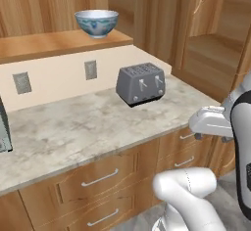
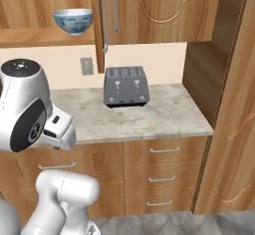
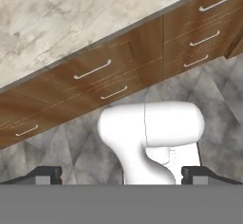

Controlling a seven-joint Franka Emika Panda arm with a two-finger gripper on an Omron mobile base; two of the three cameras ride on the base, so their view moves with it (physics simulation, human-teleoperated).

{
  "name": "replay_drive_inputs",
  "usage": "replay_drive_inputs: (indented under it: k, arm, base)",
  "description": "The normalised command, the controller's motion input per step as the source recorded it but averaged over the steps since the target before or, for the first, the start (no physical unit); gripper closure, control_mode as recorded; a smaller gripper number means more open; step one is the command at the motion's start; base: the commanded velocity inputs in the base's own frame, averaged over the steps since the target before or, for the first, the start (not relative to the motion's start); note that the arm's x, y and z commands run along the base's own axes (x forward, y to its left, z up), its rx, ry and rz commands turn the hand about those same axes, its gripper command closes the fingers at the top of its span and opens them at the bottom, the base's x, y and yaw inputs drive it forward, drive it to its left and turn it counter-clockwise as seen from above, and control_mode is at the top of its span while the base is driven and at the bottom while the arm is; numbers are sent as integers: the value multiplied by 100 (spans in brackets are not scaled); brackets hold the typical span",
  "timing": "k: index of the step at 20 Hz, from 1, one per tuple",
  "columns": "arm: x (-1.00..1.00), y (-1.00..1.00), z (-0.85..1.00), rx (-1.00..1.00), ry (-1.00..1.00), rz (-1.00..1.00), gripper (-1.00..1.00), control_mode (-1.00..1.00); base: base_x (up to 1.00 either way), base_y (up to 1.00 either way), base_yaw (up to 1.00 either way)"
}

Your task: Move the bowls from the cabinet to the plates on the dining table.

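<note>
Marble counter (image 1: 73, 127) bears toaster (image 1: 140, 83); bowl (image 1: 96, 23) on cabinet (image 1: 54, 43) shelf; claw (image 3: 121, 175) apart, empty.

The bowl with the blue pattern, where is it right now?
The bowl sits on the open cabinet shelf, above the counter and up-left of the toaster in both base views.

Blue-patterned white bowl (image 2: 73, 20) upright on the open cabinet (image 2: 149, 10) shelf, upper left, beside the swung-out door with its long silver handle (image 2: 104, 22). Grey toaster (image 2: 126, 86) on the marble counter (image 2: 164, 114) below, against the wall near an outlet (image 2: 87, 65). Wooden drawers (image 2: 162, 176) under the counter edge.
</note>
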Motion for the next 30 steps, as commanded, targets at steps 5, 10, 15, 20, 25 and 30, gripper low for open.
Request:
replay_drive_inputs:
  k: [5, 10, 15, 20, 25, 30]
  arm:
    - [0, 0, 0, 0, 0, 0, -100, 100]
    - [0, 0, 0, 0, 0, 0, -100, 100]
    - [0, 0, 0, 0, 0, 0, -100, 100]
    - [0, 0, 0, 0, 0, 0, -100, 100]
    - [0, 0, 0, 0, 0, 0, -100, 100]
    - [0, 0, 0, 0, 0, 0, -100, 100]
  base:
    - [21, 38, 5]
    - [60, 56, 21]
    - [75, 50, 22]
    - [100, 13, 13]
    - [56, 0, 2]
    - [0, 0, 0]
